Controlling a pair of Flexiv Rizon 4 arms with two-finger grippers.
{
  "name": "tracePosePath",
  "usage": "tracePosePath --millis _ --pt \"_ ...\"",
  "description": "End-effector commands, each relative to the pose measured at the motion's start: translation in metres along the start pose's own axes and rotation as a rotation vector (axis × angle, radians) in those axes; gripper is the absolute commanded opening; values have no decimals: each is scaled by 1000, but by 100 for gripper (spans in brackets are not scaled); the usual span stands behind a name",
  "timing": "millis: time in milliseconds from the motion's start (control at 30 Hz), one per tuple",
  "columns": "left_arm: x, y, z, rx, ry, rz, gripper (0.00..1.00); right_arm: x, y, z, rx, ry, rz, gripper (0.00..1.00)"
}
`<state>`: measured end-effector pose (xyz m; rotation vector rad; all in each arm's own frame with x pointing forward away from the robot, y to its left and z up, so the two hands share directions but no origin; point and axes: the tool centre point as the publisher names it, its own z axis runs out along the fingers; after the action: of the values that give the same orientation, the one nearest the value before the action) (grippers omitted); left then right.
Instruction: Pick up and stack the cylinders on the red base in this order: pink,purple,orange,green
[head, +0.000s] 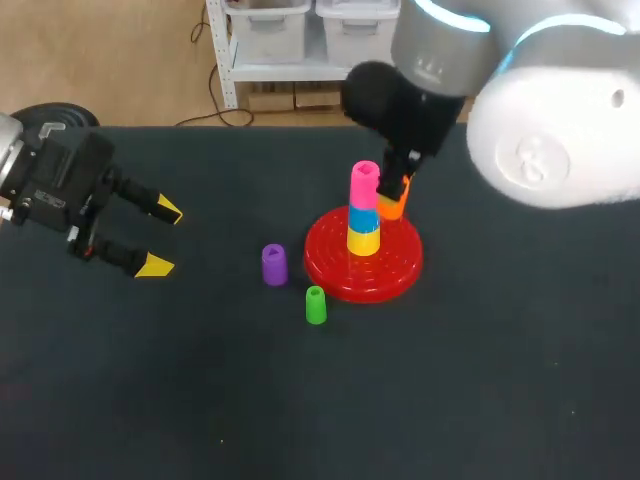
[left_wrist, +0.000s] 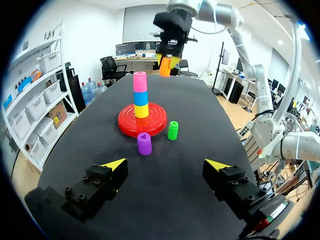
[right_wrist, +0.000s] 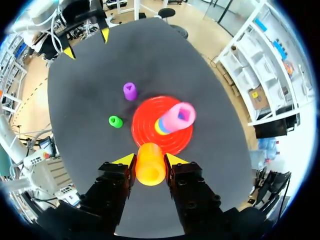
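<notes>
Pink (head: 365, 178) is stacked over the base (head: 400, 270), centre frame. Orange (head: 392, 205) is clamped in the right gripper (right_wrist: 150, 160) beside it. Purple (head: 274, 265) and green (head: 315, 305), lower left, are yet to be stacked. The left gripper (head: 155, 237) is held with jaws apart.

Black table (head: 200, 400), matte, evenly lit

You can read no text, number or sign on the table (head: 480, 400) or the cylinders (head: 274, 264); the small round mark (head: 528, 160) on the right arm's white joint (head: 575, 105) is illegible.
</notes>
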<state>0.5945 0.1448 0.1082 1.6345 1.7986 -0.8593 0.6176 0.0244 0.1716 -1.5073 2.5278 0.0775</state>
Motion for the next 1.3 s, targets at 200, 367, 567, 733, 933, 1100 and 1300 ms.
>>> tracePosePath --millis 200,367,567,733,933,1100,1300 --pt "1 0 0 -1 -3 3 100 -22 -15 -23 2 26 -31 0" --pt "1 0 0 -1 -3 3 100 -26 -17 -24 8 23 -40 0" --pt "1 0 0 -1 -3 3 100 -23 -20 -23 17 31 -27 0" --pt "1 0 0 -1 -3 3 100 -16 -17 -19 2 43 -22 0" --pt "1 0 0 -1 -3 3 100 4 -14 -8 -25 64 22 0" --pt "1 0 0 -1 -3 3 100 23 -11 4 -39 97 67 0" --pt "1 0 0 -1 -3 3 100 42 -3 23 -56 107 124 0"
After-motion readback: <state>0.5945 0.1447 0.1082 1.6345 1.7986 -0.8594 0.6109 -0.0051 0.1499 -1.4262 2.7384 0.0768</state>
